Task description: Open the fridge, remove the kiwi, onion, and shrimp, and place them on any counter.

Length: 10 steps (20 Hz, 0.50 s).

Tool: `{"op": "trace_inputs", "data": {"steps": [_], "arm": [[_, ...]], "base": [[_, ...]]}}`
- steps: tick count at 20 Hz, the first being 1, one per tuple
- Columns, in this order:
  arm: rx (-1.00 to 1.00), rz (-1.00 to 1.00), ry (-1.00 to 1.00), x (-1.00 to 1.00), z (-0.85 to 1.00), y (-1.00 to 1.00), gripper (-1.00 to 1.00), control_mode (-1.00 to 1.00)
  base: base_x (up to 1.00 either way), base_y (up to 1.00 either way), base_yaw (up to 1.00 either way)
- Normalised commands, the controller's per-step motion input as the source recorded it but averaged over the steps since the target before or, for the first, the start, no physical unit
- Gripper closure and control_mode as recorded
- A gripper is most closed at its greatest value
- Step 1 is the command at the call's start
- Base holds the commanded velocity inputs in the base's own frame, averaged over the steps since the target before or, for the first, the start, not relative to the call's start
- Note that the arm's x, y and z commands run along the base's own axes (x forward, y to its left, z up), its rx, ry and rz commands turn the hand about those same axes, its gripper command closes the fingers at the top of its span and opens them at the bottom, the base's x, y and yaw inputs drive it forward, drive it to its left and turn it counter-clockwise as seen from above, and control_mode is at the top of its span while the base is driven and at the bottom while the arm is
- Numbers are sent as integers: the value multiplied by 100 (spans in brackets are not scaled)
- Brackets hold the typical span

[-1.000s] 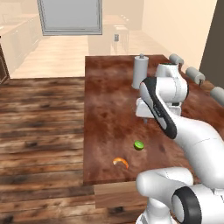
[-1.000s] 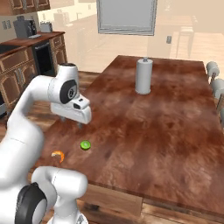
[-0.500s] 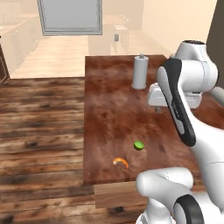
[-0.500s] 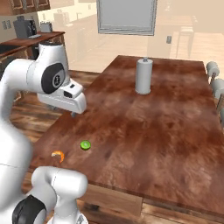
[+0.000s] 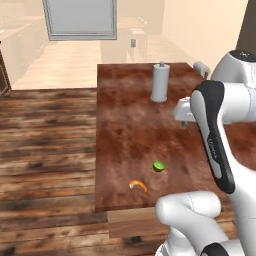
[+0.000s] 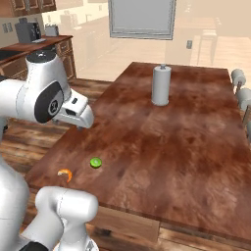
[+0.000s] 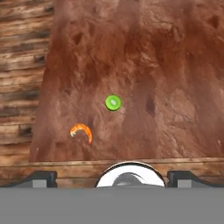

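Pincer (image 7: 112,177) tips spread apart above kiwi (image 7: 113,103) and shrimp (image 7: 81,131); base views add a grey cylinder (image 5: 160,82).

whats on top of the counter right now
On the counter: the kiwi, the shrimp beside it near the front edge, and a grey paper towel roll farther back. The arm covers part of the right side.

- The arm (image 5: 220,125) is showing glossy white, rounded shells.
- A dark grey band with faint lettering is running along one link.
- The end effector (image 7: 112,177) is ending in small dark fingertips (image 7: 41,178).
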Motion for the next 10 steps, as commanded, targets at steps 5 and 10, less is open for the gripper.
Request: {"op": "trace_inputs", "data": {"steps": [5, 10], "arm": [[0, 0, -13, -3, 1, 0, -100, -100], [0, 0, 0, -15, 20, 0, -100, -100]], "base": [[0, 0, 0], [0, 0, 0]]}}
